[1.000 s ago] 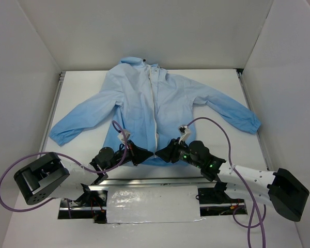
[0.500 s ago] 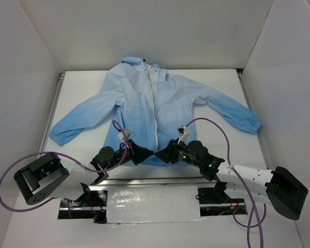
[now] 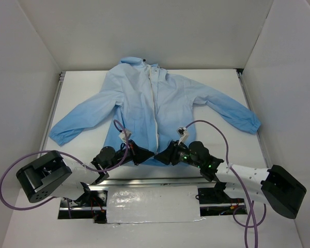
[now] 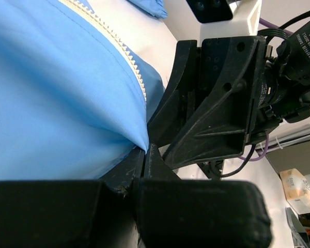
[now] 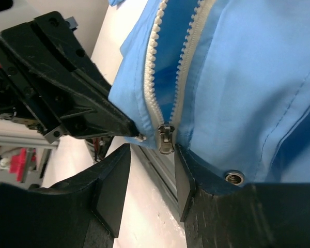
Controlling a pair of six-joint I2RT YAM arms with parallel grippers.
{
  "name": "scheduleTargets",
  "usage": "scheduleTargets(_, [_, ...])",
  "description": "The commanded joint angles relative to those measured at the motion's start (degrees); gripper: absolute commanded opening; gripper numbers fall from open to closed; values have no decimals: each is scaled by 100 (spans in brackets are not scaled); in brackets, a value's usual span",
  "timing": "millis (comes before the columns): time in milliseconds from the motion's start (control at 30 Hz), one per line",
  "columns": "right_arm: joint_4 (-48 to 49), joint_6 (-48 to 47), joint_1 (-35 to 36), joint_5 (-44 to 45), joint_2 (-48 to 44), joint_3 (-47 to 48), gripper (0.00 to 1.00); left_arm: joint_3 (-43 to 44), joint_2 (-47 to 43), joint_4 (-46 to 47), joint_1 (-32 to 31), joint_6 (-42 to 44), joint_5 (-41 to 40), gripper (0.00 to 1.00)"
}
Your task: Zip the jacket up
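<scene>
Shows a light-blue jacket (image 3: pixel 144 103) spread front-up on a white table (image 3: pixel 222 144), with sleeves out to either side, collar at the far end and hem along the near edge. Shows both grippers meeting at the hem's centre, at the foot of the whitish zipper (image 5: pixel 155 77).

At the left gripper (image 3: pixel 143 153): fingers clamped, apparently pinching the bottom corner of one front panel (a tip of fabric disappearing between the pads in the left wrist view).

At the right gripper (image 3: pixel 164 154): fingers apart, straddling the metal slider (image 5: pixel 166 139) without gripping it. Slider low on the teeth, just above the hem, near a snap stud (image 5: pixel 234 177), with the two rows of teeth parted above it.

Judged thin, light and limp: likely to bunch and drag after any pull unless pinned. Best held at the hem corner for tension and at the slider's pull tab for the run up towards the collar. Small, smooth tab, so easy to lose. Calls for a square, firm pinch.
</scene>
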Motion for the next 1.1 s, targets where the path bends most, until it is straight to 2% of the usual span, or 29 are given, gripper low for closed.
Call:
scheduleTargets(0, [678,261,-102,-367,-80,-133,47,72,149,1282,-33,-134,176,0])
scheduleTargets(300, [1233,700,-366,-754,78,-353,43,-16,527,2012,-24,-337,246,0])
scheduleTargets(367, [1084,666,-375,-701,60,-274,43,-34,510,2003,-24,-319,220,0])
scheduleTargets(433, [523,665,-375,-421,-18,-186,46,-34,483,1916,-24,-302,159,0])
scheduleTargets(500, [-108,927,-375,-105,-89,-89,47,-17,378,1715,-24,-319,-130,0])
scheduleTargets(567, [-226,1095,-375,46,-159,-168,49,-25,273,1319,-24,-354,-394,0])
scheduleTargets(733, [1107,1597,-366,-595,200,-546,51,-289,307,1764,-24,-512,-659,0])
scheduleTargets(867, [2012,1746,-366,-1051,639,-555,52,-403,746,2995,-16,-705,-431,0])
scheduleTargets(933, [2155,1782,-366,-1131,851,-485,52,-394,1035,3364,-15,-819,-256,0])
scheduleTargets(1067, [1850,1677,-366,-983,965,-371,52,-228,1046,3375,-7,-776,18,0])
